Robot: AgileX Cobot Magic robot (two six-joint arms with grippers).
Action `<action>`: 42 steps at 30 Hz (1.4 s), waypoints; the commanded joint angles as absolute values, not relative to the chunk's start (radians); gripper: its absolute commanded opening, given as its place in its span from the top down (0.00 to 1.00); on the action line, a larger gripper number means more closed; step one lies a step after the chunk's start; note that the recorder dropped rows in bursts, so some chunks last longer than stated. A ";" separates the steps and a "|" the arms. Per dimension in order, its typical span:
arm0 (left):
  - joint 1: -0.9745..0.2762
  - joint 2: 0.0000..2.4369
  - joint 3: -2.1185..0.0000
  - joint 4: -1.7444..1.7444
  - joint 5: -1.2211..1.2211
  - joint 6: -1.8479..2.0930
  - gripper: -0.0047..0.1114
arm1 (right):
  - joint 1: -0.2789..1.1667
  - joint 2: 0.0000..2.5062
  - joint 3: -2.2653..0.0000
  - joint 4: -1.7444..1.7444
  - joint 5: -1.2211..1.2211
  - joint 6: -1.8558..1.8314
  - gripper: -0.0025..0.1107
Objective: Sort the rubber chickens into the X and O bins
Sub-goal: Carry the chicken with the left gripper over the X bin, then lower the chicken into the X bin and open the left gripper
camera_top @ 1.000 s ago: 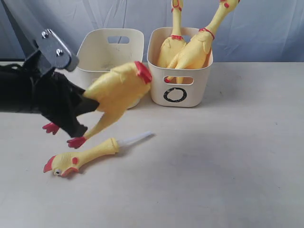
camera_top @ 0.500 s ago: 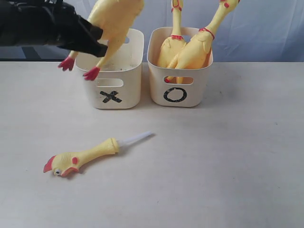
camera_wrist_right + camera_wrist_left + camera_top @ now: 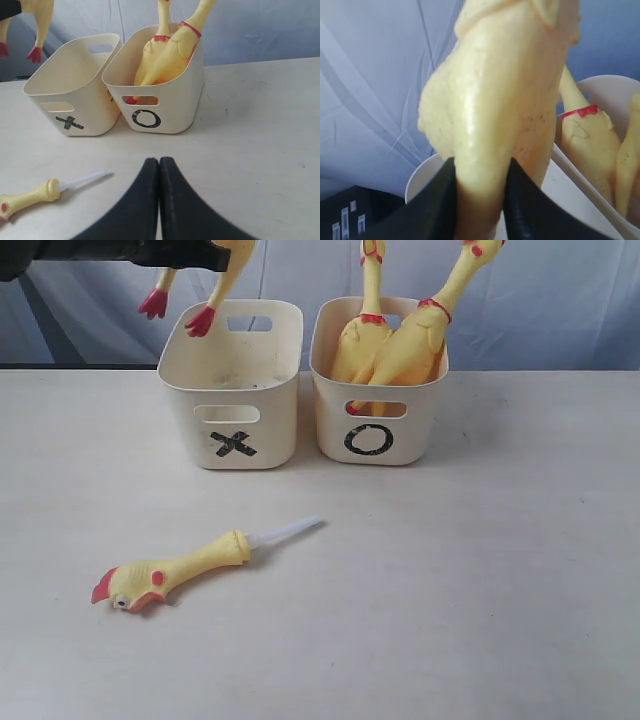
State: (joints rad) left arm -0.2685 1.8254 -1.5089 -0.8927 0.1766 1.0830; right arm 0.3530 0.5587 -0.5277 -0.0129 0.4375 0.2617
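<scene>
One headless chicken, higher than before, over X bin

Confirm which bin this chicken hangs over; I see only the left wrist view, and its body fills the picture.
Observer: The headless chicken in the left hand dangles its red feet at the left rear rim of the X bin, not yet inside.
Operator: Report what lies on the table.
Observer: One thin chicken with a white tube lies in front of the X bin, apart from it.
Operator: Check the right hand.
Observer: The right hand is shut on nothing, high over the table before the O bin.
</scene>
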 commanded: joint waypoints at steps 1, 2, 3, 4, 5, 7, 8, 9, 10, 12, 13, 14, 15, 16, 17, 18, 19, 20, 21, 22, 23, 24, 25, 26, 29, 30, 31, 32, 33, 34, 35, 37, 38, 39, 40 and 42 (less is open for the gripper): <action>-0.260 1.898 -1.575 -0.851 0.226 1.032 0.96 | 0.352 0.552 -0.523 -0.009 0.438 0.258 0.98; -0.260 1.918 -1.586 -0.822 0.234 1.007 0.96 | 0.352 0.552 -0.523 -0.009 0.438 0.258 0.98; -0.260 1.936 -1.597 -0.797 0.235 0.983 0.96 | 0.352 0.552 -0.523 -0.009 0.438 0.258 0.98; -0.260 1.949 -1.605 -0.770 0.240 0.957 0.96 | 0.352 0.552 -0.523 -0.007 0.435 0.258 0.98; -0.260 1.965 -1.616 -0.745 0.242 0.922 0.96 | 0.352 0.552 -0.523 -0.007 0.435 0.258 0.98; -0.260 1.992 -1.635 -0.706 0.247 0.856 0.96 | 0.352 0.552 -0.523 0.000 0.433 0.258 0.98; -0.260 2.006 -1.641 -0.691 0.247 0.830 0.96 | 0.352 0.552 -0.523 0.000 0.433 0.258 0.98; -0.260 2.018 -1.644 -0.685 0.247 0.808 0.96 | 0.352 0.552 -0.523 0.000 0.433 0.258 0.98; -0.260 2.025 -1.645 -0.685 0.247 0.794 0.96 | 0.352 0.552 -0.523 0.000 0.433 0.258 0.98; -0.260 2.043 -1.645 -0.685 0.250 0.772 0.96 | 0.352 0.552 -0.523 0.000 0.433 0.258 0.98; -0.260 2.053 -1.645 -0.685 0.249 0.763 0.96 | 0.352 0.552 -0.523 0.000 0.433 0.258 0.98; -0.260 2.061 -1.645 -0.685 0.249 0.763 0.96 | 0.352 0.552 -0.523 0.000 0.433 0.258 0.98; -0.260 2.070 -1.645 -0.680 0.251 0.761 0.96 | 0.352 0.552 -0.523 0.000 0.433 0.258 0.98; -0.260 2.076 -1.645 -0.678 0.251 0.761 0.96 | 0.352 0.552 -0.523 0.000 0.433 0.258 0.98; -0.260 2.082 -1.645 -0.678 0.251 0.761 0.96 | 0.352 0.552 -0.523 0.000 0.433 0.258 0.98; -0.260 2.087 -1.645 -0.678 0.251 0.761 0.96 | 0.352 0.552 -0.523 0.000 0.433 0.258 0.98; -0.260 2.092 -1.645 -0.678 0.251 0.761 0.96 | 0.352 0.552 -0.523 0.000 0.433 0.258 0.98; -0.260 2.094 -1.645 -0.678 0.249 0.761 0.96 | 0.352 0.552 -0.523 0.000 0.433 0.258 0.98; -0.260 2.097 -1.645 -0.678 0.246 0.761 0.96 | 0.352 0.552 -0.523 0.000 0.433 0.258 0.98; -0.260 2.099 -1.645 -0.678 0.241 0.761 0.96 | 0.352 0.552 -0.523 0.000 0.433 0.258 0.98; -0.260 2.102 -1.645 -0.678 0.236 0.761 0.96 | 0.352 0.552 -0.523 0.000 0.433 0.258 0.98; -0.260 2.105 -1.645 -0.678 0.234 0.761 0.96 | 0.352 0.552 -0.523 0.000 0.433 0.258 0.98; -0.260 2.107 -1.645 -0.680 0.233 0.761 0.96 | 0.352 0.552 -0.523 0.000 0.433 0.258 0.98; -0.260 2.111 -1.645 -0.680 0.233 0.761 0.96 | 0.352 0.552 -0.523 0.000 0.433 0.258 0.98; -0.260 2.123 -1.645 -0.687 0.226 0.761 0.96 | 0.352 0.552 -0.523 0.000 0.433 0.258 0.98; -0.260 2.129 -1.645 -0.687 0.224 0.761 0.96 | 0.352 0.552 -0.523 0.000 0.433 0.258 0.98; -0.260 2.131 -1.645 -0.687 0.224 0.761 0.96 | 0.352 0.552 -0.523 0.000 0.433 0.258 0.98; -0.260 2.137 -1.645 -0.687 0.224 0.761 0.96 | 0.352 0.552 -0.523 0.000 0.433 0.258 0.98; -0.260 2.141 -1.645 -0.689 0.224 0.761 0.94 | 0.352 0.552 -0.523 0.000 0.433 0.258 0.98; -0.260 2.146 -1.645 -0.689 0.224 0.761 0.92 | 0.352 0.552 -0.523 0.000 0.433 0.258 0.98; -0.260 2.151 -1.645 -0.691 0.224 0.761 0.90 | 0.352 0.552 -0.523 0.000 0.433 0.258 0.98; -0.260 2.158 -1.645 -0.702 0.224 0.761 0.83 | 0.352 0.552 -0.523 0.000 0.433 0.258 0.98; -0.260 2.158 -1.645 -0.704 0.224 0.761 0.79 | 0.352 0.552 -0.523 0.000 0.433 0.258 0.98; -0.260 2.162 -1.645 -0.704 0.224 0.761 0.75 | 0.352 0.552 -0.523 0.000 0.433 0.258 0.98; -0.260 2.162 -1.645 -0.704 0.224 0.761 0.71 | 0.352 0.552 -0.523 0.000 0.433 0.258 0.98; -0.260 2.162 -1.645 -0.704 0.222 0.761 0.64 | 0.352 0.552 -0.523 0.000 0.433 0.258 0.98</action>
